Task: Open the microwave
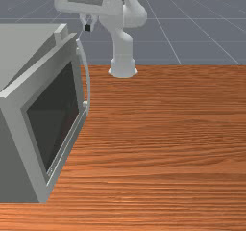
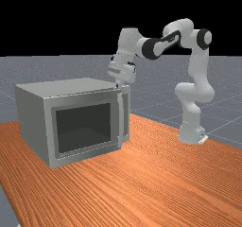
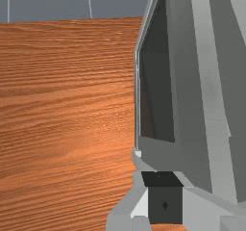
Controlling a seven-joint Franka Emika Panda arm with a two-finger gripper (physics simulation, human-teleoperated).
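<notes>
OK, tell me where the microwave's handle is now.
In the front view, the handle runs along the right edge of the microwave door, to the right of the dark window, with the gripper above its upper end.

Free room over the table (image 1: 168, 129) before the door (image 1: 55, 114), save for its upright handle (image 1: 88, 81)

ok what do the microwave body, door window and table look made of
The microwave body looks like painted metal or plastic, matte: flat, even grey faces. The door window seems dark tinted glass, perhaps plastic: a smooth blackish pane in a grey frame. The table looks like satin-finished wood: orange-brown, streaky grain, soft sheen.
</notes>
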